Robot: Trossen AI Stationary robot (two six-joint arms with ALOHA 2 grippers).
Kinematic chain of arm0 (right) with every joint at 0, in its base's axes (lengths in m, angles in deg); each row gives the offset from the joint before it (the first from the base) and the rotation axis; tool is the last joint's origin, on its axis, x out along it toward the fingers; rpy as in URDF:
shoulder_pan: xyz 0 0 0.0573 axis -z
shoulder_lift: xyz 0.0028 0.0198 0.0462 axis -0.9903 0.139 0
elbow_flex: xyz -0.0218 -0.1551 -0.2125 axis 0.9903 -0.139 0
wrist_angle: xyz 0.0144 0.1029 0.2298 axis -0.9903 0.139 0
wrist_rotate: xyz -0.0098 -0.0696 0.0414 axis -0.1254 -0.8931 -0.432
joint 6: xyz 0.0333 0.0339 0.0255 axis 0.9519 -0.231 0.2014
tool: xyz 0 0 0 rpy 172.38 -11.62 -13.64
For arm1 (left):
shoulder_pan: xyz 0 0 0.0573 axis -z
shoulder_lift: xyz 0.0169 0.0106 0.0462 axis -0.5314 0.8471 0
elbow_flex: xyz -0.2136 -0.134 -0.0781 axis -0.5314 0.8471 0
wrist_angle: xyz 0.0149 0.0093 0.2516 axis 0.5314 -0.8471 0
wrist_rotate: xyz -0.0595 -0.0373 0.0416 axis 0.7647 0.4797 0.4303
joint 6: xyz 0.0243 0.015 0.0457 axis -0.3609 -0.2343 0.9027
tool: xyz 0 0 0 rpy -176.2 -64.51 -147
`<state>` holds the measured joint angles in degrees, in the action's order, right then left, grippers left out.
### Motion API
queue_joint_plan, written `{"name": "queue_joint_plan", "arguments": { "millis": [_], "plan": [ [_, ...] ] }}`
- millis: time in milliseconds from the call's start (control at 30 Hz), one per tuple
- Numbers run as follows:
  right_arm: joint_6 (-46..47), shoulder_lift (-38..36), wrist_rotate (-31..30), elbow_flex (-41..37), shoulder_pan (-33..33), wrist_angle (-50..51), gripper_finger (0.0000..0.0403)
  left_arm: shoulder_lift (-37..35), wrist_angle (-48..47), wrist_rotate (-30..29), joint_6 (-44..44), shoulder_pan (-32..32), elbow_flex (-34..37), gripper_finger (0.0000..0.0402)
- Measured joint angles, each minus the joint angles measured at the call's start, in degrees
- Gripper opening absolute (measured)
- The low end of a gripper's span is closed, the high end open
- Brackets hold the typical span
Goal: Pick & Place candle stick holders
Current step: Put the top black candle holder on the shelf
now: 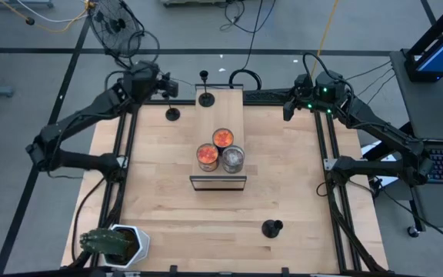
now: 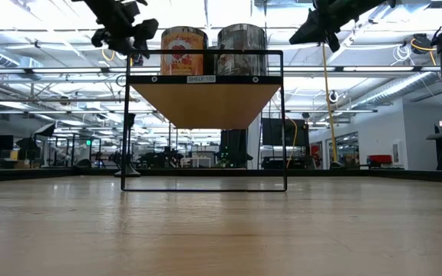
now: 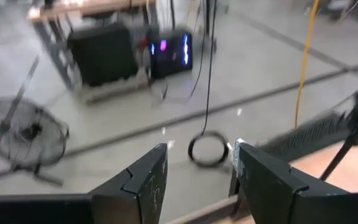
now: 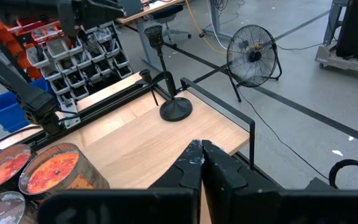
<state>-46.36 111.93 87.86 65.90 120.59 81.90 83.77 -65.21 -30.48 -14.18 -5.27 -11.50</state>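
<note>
Three black candle stick holders show in the high view. One stands by its disc base on the far end of the raised wooden shelf and also shows in the right wrist view. One stands on the table left of the shelf. One sits near the table's front edge, right of centre. My left gripper hangs open and empty at the far left edge, above the second holder's side. My right gripper is shut and empty at the far right.
Three round jars stand together on the shelf's near half; two show on the shelf top in the low view. A white pot with a green plant sits at the near left corner. Bare wood lies around the shelf.
</note>
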Motion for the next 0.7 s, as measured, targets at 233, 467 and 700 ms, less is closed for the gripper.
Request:
{"name": "queue_joint_plan", "arguments": {
  "millis": [233,467,700],
  "plan": [
    [0.0,0.0,0.0,0.0,0.0,0.0,0.0,8.6,-18.5,2.3,-5.9,-2.0,-13.8,0.015],
    [0.0,0.0,0.1,0.0,0.0,0.0,0.0,19.2,-31.4,7.2,-8.3,-5.3,-25.3,0.0144],
    [0.0,0.0,3.0,0.0,0.0,0.1,0.0,24.3,-42.9,11.4,-16.5,-9.4,-30.3,0.0188]
  ]
}}
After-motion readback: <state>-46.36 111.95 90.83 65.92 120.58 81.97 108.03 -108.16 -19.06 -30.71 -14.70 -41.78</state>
